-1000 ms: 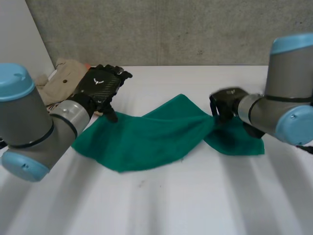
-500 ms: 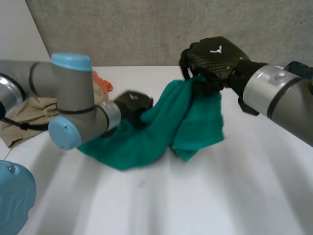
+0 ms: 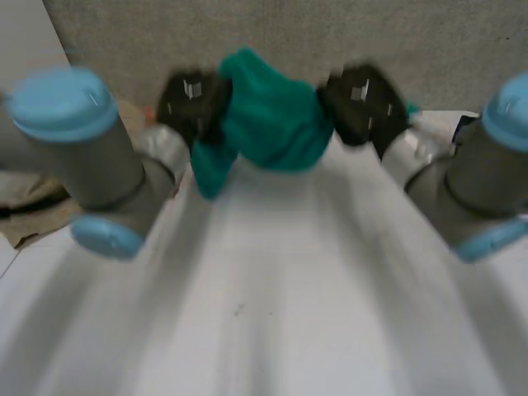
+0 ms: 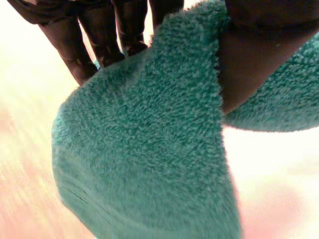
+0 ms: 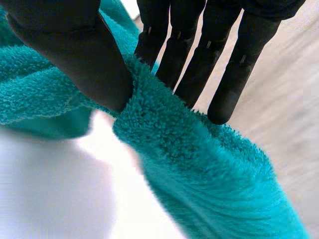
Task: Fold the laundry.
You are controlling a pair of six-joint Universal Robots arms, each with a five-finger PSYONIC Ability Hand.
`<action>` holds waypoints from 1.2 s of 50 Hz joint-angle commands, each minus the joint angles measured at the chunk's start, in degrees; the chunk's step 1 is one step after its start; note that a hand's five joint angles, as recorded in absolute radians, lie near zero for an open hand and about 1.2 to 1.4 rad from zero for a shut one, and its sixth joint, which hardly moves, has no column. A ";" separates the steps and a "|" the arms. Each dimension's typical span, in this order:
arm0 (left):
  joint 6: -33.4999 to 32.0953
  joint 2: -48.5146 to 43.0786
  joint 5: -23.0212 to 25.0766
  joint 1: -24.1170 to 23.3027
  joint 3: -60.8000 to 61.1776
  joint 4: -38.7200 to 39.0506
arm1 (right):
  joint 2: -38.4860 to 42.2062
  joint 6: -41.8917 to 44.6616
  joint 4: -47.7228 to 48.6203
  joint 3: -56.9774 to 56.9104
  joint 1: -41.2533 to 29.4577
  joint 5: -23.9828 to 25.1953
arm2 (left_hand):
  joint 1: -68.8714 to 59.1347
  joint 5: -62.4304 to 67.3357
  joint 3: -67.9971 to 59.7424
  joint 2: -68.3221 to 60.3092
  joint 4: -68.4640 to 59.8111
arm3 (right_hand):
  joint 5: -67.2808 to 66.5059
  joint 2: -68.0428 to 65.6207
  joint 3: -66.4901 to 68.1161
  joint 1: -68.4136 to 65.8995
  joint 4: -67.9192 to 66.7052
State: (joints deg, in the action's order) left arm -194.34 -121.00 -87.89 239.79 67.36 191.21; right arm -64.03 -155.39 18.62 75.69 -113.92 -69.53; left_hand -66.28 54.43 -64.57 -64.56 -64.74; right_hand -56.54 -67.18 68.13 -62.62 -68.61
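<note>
Since half a second ago the left hand has risen from the white table [image 3: 272, 313], lifting the green towel [image 3: 268, 115] with it. It now hangs bunched between the left hand [image 3: 191, 103] and the right hand [image 3: 359, 103]. Each hand clamps a thick, nubby terry edge between its thumb and straight fingers [image 5: 182, 55]. A soft rounded fold droops below the left hand's fingertips. A crumpled beige garment [image 3: 25, 202] lies beside the left arm.

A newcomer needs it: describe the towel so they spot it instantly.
Look above the white table. Between the left hand and right hand hangs the teal towel, pinched by both; unlike the beige garment lying nearby, it is fluffy and airborne.
</note>
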 commanded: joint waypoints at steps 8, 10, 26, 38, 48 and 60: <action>6.70 -2.50 7.20 1.55 8.05 -17.97 | 5.68 9.67 -3.32 14.93 1.77 -4.20 | 51.85 -50.00 50.14 50.13 50.31 | 46.27 46.90 -47.86 42.34 48.34; 6.70 0.65 7.99 4.26 7.79 -18.24 | 3.66 7.66 -4.55 13.88 1.42 -6.65 | 53.54 -51.69 51.84 51.83 52.00 | 48.45 49.09 -50.04 44.53 50.52; -7.61 0.16 16.95 20.63 3.31 -17.09 | 1.45 -4.05 -38.91 -0.80 6.60 -8.69 | 44.31 -42.46 42.60 42.59 42.77 | 48.31 48.94 -49.90 44.38 50.38; -17.12 -12.24 21.80 19.23 -6.01 -26.06 | 6.20 0.61 -29.36 4.73 5.46 -8.95 | 32.18 -30.33 30.48 30.47 30.64 | 38.54 39.18 -40.13 34.62 40.61; -20.28 -16.55 16.44 17.47 -8.74 -25.89 | 7.87 0.70 -19.95 8.33 3.88 -10.71 | 29.16 -27.31 27.45 27.44 27.61 | 32.17 32.80 -33.75 28.24 34.23; -22.83 -19.71 12.48 15.62 -11.46 -25.45 | 7.34 -0.09 -18.27 9.39 4.58 -10.89 | 2.80 -0.95 1.09 1.09 1.26 | -13.46 -12.82 11.87 -17.38 -11.39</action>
State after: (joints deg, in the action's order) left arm -216.65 -139.42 -73.82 256.25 57.01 165.42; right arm -55.93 -155.01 0.12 84.73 -109.73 -80.66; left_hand -43.74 32.06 -42.17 -42.66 -42.23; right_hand -55.48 -66.92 66.42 -63.64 -66.64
